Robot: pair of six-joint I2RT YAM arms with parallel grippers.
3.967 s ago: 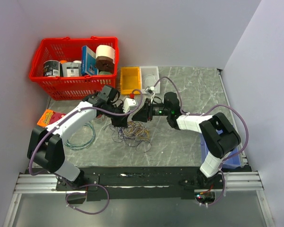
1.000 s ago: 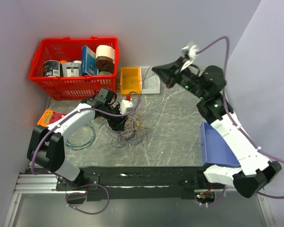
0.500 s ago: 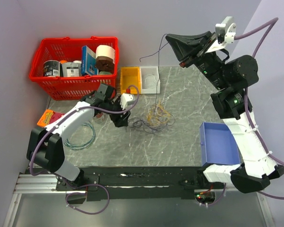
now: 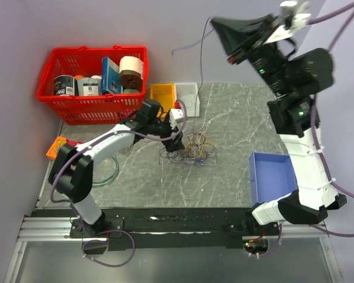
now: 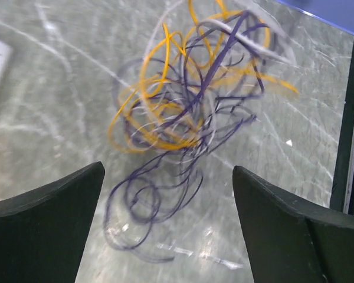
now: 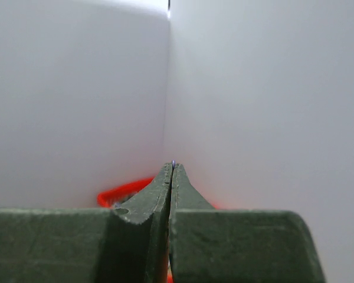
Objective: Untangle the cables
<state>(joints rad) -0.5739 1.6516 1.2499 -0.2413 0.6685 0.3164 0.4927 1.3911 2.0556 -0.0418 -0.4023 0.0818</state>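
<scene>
Item: cables [image 4: 192, 148], a loose heap of yellow-orange, dark purple and pale loops lying mid-surface [image 4: 239, 118], just below the left gripper [image 5: 168, 171]. Left jaws: spread wide, holding nothing, heap in full sight between them. Right gripper [image 4: 215, 22]: raised high against the back wall, jaws pinched tight on one dark strand [image 4: 201, 65] that trails down toward the heap, with a free end curling out to the left; whether its lower end has cleared the heap cannot be told. Step in hand, by judgement: drawing a single strand out of the tangle. Next move calls for the left jaws to pin or grip the remaining loops so the strand slides free instead of dragging the heap. Changes: half a second back the left jaws were narrower and sat left of the heap; the right arm has climbed higher. Four seconds back both grippers met at the heap.
</scene>
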